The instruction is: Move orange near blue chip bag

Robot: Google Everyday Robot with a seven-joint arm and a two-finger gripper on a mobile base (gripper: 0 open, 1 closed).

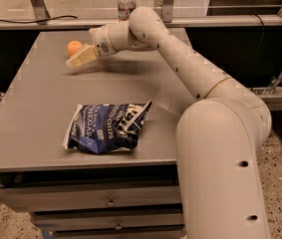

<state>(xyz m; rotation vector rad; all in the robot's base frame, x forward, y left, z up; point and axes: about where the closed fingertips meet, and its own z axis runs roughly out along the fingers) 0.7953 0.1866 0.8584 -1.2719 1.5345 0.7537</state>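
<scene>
The orange (72,47) lay just beyond the end effector (82,57), at its tip; whether that was open or closed could not be told.

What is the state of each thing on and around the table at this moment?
blue chip bag: lying flat, crumpled, near the front edge of the table.
orange: resting at the table's far side, apart from the bag, not yet moved.
tool: low beside the orange; contact cannot be told.
water bottle: upright, behind the table.
drawers: shut.
</scene>
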